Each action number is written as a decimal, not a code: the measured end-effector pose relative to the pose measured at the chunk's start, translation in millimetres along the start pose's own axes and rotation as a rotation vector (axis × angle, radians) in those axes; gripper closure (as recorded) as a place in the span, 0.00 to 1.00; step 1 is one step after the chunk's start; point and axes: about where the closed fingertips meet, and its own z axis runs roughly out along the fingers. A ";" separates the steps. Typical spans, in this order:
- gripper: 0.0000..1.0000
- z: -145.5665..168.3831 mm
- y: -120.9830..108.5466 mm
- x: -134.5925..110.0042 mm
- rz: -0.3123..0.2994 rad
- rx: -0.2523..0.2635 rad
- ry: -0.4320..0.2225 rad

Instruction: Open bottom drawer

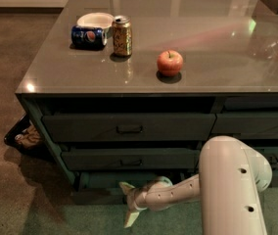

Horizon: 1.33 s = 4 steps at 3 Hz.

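Note:
The bottom drawer (104,180) is the slim dark grey-green front lowest in the left stack, under two taller drawers. Its centre pull is hidden behind my gripper. My gripper (127,203) is low in front of the drawer's middle, at the end of the white arm (178,192) reaching in from the right. Its two pale fingers are spread apart, one pointing up at the drawer front (125,187) and one pointing down towards the floor (130,218). It holds nothing. I cannot tell whether the upper finger touches the drawer.
On the counter top (202,58) stand a red apple (170,62), a gold can (122,35), a blue Pepsi can on its side (88,36) and a white bowl (95,20). A dark bin with a bag (24,136) sits on the floor left of the cabinet. My arm's white housing (232,190) fills the lower right.

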 end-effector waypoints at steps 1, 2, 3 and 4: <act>0.00 -3.8 3.5 37.8 0.052 -0.010 0.064; 0.00 16.2 42.5 89.2 0.155 -0.054 0.116; 0.00 17.8 44.9 87.8 0.159 -0.060 0.114; 0.00 19.3 60.9 83.6 0.182 -0.089 0.111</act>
